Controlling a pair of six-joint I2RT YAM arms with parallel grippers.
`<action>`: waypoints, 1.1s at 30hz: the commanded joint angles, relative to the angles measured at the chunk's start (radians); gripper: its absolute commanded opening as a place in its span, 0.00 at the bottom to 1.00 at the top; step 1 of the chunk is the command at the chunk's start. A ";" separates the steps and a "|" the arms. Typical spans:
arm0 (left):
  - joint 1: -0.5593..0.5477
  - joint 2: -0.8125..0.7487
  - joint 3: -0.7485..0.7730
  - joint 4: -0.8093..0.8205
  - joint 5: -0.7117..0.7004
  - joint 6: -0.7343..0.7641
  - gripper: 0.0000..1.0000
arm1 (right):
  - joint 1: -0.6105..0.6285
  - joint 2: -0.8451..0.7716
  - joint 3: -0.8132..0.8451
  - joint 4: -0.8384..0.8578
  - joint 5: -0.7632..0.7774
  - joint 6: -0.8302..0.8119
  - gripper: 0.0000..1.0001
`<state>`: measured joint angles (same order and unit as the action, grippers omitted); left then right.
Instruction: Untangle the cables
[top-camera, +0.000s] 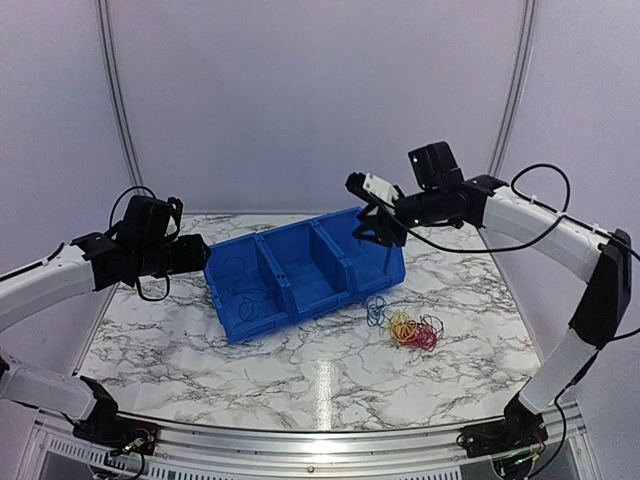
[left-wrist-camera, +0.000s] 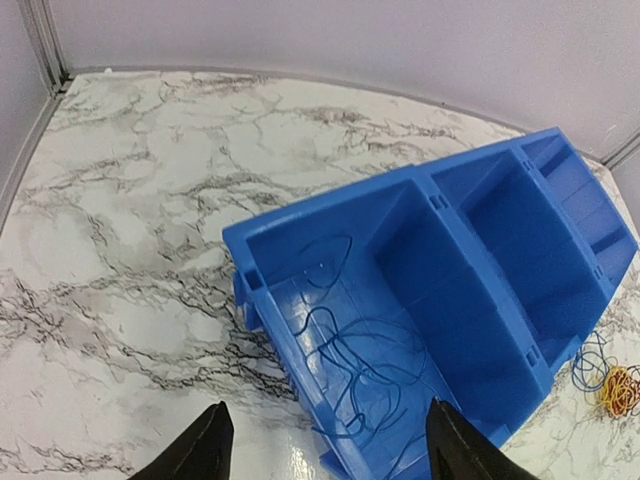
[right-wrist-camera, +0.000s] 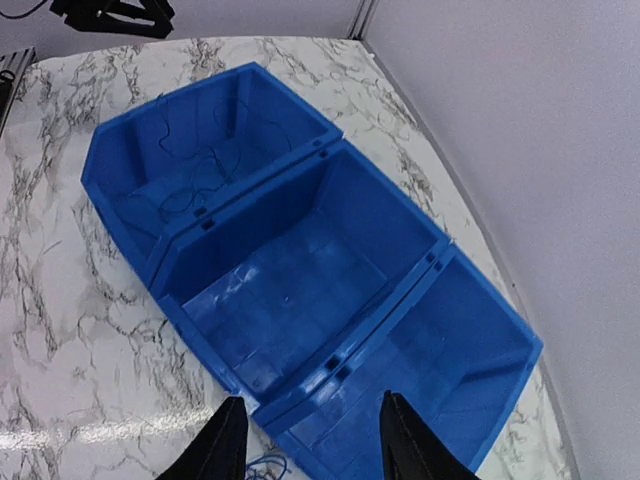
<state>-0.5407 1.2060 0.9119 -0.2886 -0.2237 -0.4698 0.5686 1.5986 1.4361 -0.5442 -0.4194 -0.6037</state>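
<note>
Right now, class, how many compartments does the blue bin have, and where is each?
3. In the top view: left compartment, holding dark blue cable; middle compartment, bare; right compartment, bare, under the right gripper. None looks hidden.

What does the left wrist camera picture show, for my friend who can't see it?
A blue three-part bin sits on a marble table, with thin dark blue cables looped in its nearest compartment. The two black fingers poke in at the bottom, open and empty. A small blue and yellow tangle lies on the table at the right edge.
</note>
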 joint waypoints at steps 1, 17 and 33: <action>0.025 -0.066 0.044 -0.025 -0.061 0.064 0.71 | 0.083 0.183 0.162 0.044 -0.034 0.083 0.45; 0.133 -0.182 -0.046 0.012 -0.101 0.213 0.77 | 0.311 0.760 0.701 0.107 0.010 0.185 0.34; 0.204 -0.209 -0.096 0.049 -0.026 0.206 0.77 | 0.377 0.936 0.895 0.117 -0.038 0.166 0.40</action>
<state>-0.3470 1.0172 0.8288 -0.2729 -0.2714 -0.2722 0.9222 2.5137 2.2848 -0.4412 -0.4332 -0.4389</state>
